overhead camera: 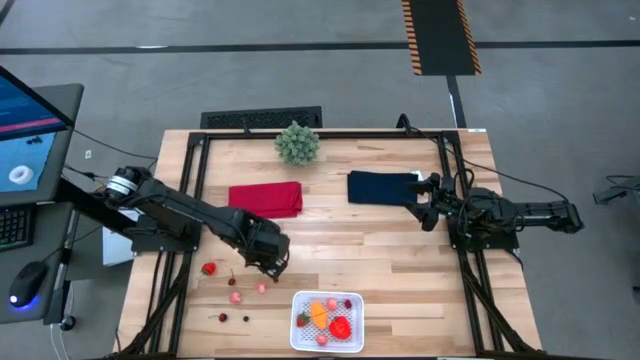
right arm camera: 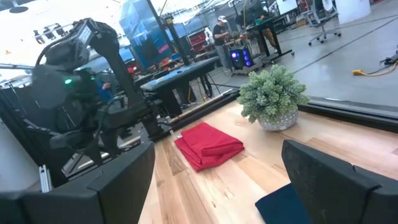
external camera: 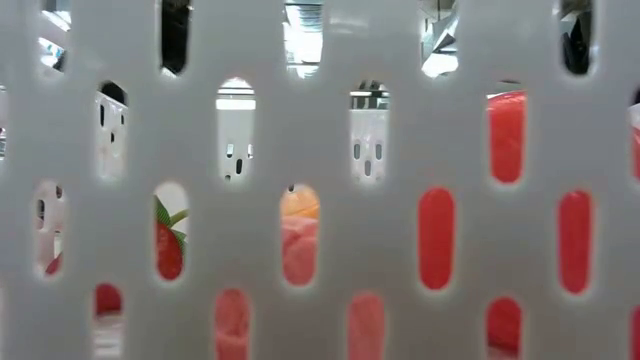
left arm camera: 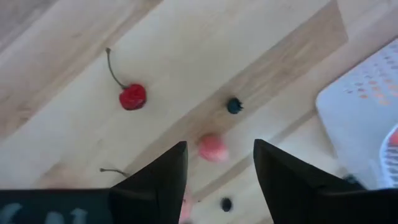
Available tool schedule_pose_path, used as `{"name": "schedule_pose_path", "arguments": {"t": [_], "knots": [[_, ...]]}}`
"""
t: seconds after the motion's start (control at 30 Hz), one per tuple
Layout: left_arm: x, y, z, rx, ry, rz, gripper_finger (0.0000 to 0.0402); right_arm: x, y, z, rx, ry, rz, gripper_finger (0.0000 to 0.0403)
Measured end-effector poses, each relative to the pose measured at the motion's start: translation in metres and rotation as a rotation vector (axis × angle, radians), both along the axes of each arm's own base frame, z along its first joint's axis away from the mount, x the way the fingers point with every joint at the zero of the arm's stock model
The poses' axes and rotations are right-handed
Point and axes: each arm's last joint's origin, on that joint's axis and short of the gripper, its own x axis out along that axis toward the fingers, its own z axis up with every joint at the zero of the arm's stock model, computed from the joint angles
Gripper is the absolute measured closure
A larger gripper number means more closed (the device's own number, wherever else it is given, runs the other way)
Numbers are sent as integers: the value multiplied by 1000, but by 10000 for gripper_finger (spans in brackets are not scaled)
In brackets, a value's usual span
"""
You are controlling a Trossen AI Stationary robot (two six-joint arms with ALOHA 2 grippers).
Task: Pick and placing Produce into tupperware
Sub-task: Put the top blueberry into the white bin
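The white tupperware (overhead camera: 327,321) stands near the table's front edge and holds an orange piece, a red pepper-like piece (overhead camera: 341,326), a strawberry and pinkish pieces. Its slotted wall (external camera: 320,140) fills the low view. Loose on the wood to its left lie a strawberry (overhead camera: 208,268), pinkish pieces (overhead camera: 236,297) and dark cherries (overhead camera: 222,317). My left gripper (overhead camera: 272,265) is open above a pinkish piece (left arm camera: 212,148), which lies between its fingers without touching them; a red cherry (left arm camera: 132,96) lies beyond. My right gripper (overhead camera: 425,205) is open and empty over the navy cloth (overhead camera: 383,187).
A red folded cloth (overhead camera: 266,198) and a bushy green plant (overhead camera: 297,143) sit at the back of the table. A corner of the tupperware (left arm camera: 367,112) shows close beside my left gripper. Bare wood lies between the two arms.
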Motion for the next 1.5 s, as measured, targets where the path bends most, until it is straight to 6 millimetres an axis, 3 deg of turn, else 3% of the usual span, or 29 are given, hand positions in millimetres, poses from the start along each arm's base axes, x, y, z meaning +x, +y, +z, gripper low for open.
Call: {"name": "schedule_pose_path", "arguments": {"t": [0.2,0.4,0.63,0.77,1.0,1.3,1.5], "knots": [[-2,-16,-1,147,-62,-11,219,0,0,0,0,0,0,29],[3,-25,-18,89,11,-44,201,0,0,0,0,0,0,29],[4,-37,-19,125,-49,-102,171,0,0,0,0,0,0,29],[8,-46,-29,131,-43,-129,151,0,0,0,0,0,0,29],[24,-58,-42,103,-2,-193,103,0,0,0,0,1,0,29],[31,-63,-64,123,56,-232,43,0,0,0,0,1,0,29],[33,-63,-65,148,45,-244,27,0,0,0,0,1,0,29]]}}
